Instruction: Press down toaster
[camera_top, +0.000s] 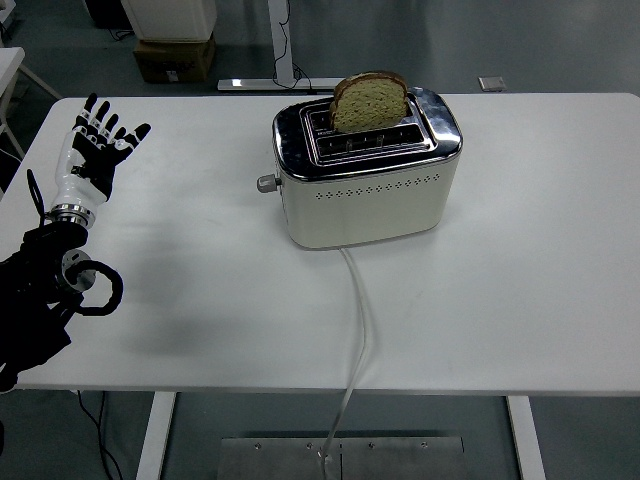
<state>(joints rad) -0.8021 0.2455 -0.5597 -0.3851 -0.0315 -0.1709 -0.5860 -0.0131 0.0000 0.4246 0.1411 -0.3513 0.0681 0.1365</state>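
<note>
My left hand (95, 150), fingers spread and empty, hovers well left of the toaster (365, 180); its lever knob (266, 183) faces me on that side.

Toaster (367, 180) on the bench (520, 290), right of centre, toward the far edge; bread slice (369, 101) upright in its rear slot; lever knob (266, 183) on its left end; cord (358, 330) trailing forward over the near edge; left hand (93, 150) far left.
</note>
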